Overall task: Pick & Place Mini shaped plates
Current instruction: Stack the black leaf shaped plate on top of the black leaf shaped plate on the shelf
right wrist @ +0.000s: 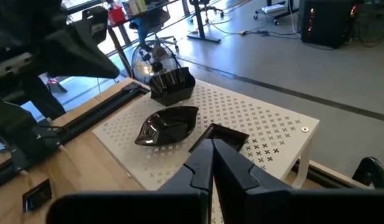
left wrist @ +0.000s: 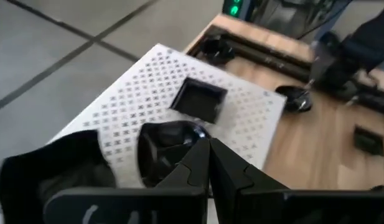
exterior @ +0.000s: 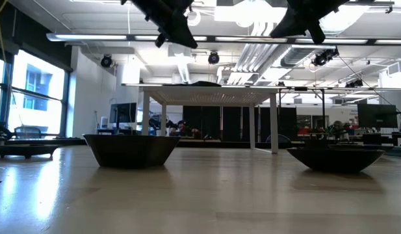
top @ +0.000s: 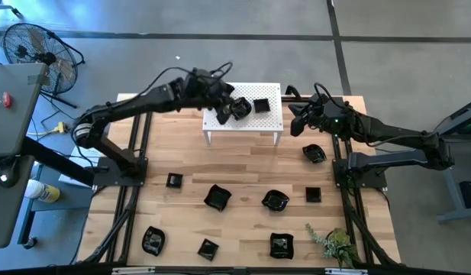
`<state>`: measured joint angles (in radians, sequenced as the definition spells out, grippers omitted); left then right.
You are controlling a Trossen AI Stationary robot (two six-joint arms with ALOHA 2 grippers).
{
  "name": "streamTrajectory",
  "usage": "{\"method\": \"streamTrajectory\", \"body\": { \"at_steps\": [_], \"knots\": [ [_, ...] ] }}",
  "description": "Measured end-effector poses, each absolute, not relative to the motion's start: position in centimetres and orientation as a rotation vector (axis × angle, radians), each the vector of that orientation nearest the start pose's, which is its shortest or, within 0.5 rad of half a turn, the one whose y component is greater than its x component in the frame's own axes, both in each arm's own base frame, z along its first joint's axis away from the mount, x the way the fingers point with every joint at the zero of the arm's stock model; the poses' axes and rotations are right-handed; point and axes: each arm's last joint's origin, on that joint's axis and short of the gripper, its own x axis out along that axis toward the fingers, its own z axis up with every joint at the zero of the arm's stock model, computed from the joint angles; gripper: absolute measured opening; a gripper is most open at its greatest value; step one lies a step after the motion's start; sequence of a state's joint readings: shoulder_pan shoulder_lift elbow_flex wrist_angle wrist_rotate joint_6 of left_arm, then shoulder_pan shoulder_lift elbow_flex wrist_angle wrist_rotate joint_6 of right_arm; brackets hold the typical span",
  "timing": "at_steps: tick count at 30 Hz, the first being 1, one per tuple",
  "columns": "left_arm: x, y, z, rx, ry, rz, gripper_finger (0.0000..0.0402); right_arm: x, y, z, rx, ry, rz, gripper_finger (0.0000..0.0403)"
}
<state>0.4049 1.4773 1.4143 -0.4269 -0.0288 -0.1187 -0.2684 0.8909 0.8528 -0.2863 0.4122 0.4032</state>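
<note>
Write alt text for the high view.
Both dark grippers hover shut by the white perforated stand, left gripper over it beside glossy black mini plates, right gripper just off its edge. More black plates dot the wooden table.

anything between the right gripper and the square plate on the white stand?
Nothing. In the high view only bare perforated top of the white stand separates the right gripper, shut, from the square plate; the right wrist view agrees.
</note>
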Motion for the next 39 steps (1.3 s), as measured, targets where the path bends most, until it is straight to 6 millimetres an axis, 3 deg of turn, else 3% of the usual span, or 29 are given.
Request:
{"method": "streamTrajectory", "body": {
  "at_steps": [7, 15, 39],
  "knots": [
    [29.5, 12.4, 35.8, -0.250, 0.459, 0.421, 0.0001, 18.0, -6.2, 32.9, 0.359, 0.194, -0.732, 0.0005],
    [30.1, 12.1, 35.0, -0.290, 0.500, 0.337, 0.0001, 18.1, -6.1, 32.9, 0.365, 0.199, -0.703, 0.0002],
    [30.4, 12.0, 35.7, -0.273, 0.425, 0.304, 0.0001, 18.1, -6.1, 32.9, 0.366, 0.201, -0.687, 0.0003]
  ]
}}
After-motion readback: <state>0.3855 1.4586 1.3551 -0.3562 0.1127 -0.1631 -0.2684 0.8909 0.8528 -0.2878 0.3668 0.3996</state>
